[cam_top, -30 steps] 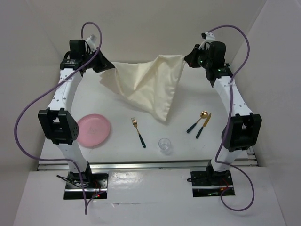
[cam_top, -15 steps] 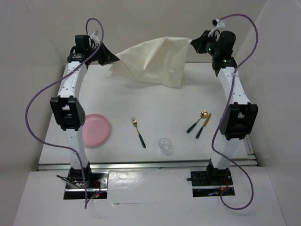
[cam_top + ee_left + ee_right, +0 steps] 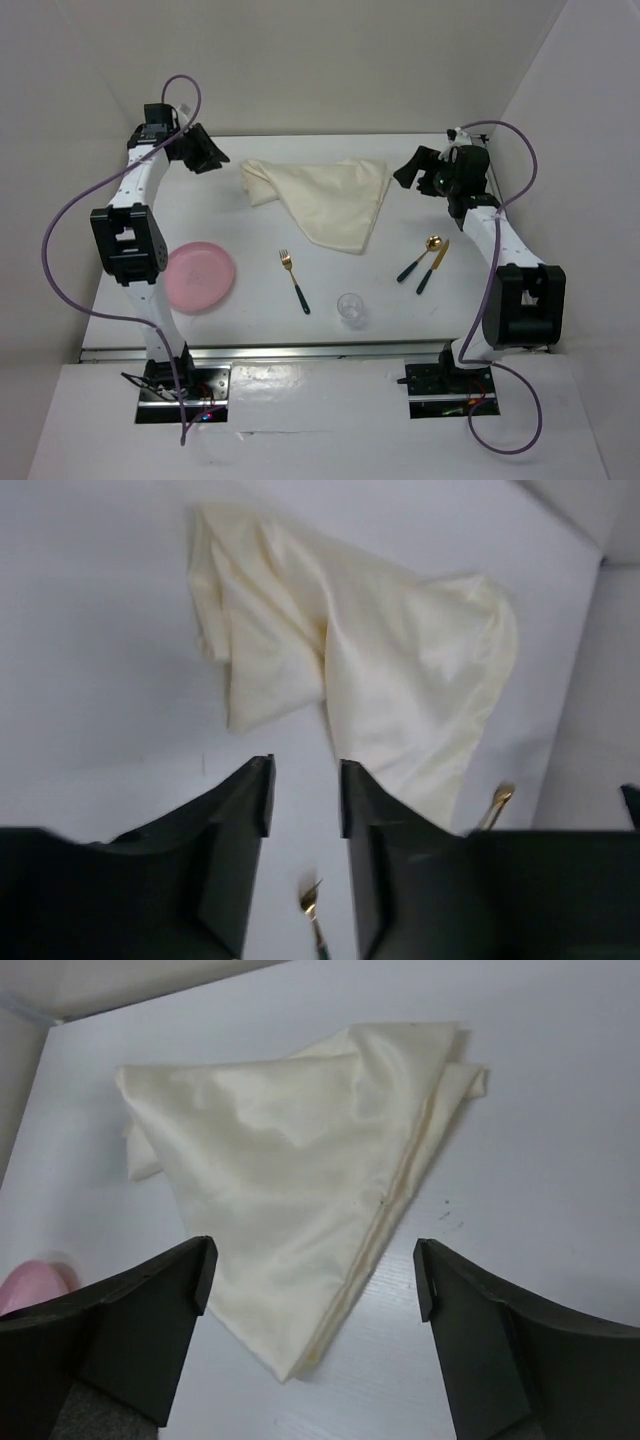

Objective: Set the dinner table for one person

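White walls box in the dinner table (image 3: 250, 235), stretching flat beneath both arms, where a cream cloth (image 3: 325, 195) lies rumpled at the far middle between the left gripper (image 3: 305, 790) and right gripper (image 3: 315, 1265), each with jaws parted and empty.

Taken from the middle of the worktop (image 3: 250, 225), the cloth (image 3: 325, 195) is lying at 12 o'clock, the plate (image 3: 200, 275) is sitting at 8, the fork (image 3: 294, 280) at 7 and the glass (image 3: 351, 308) at 5 (near the fork's handle end, not touching). The spoon (image 3: 420, 257) and knife (image 3: 433, 267) are lying side by side at 4. The left tool (image 3: 210, 157) is hanging at the cloth's 10 o'clock, the right tool (image 3: 408, 172) at its 3.
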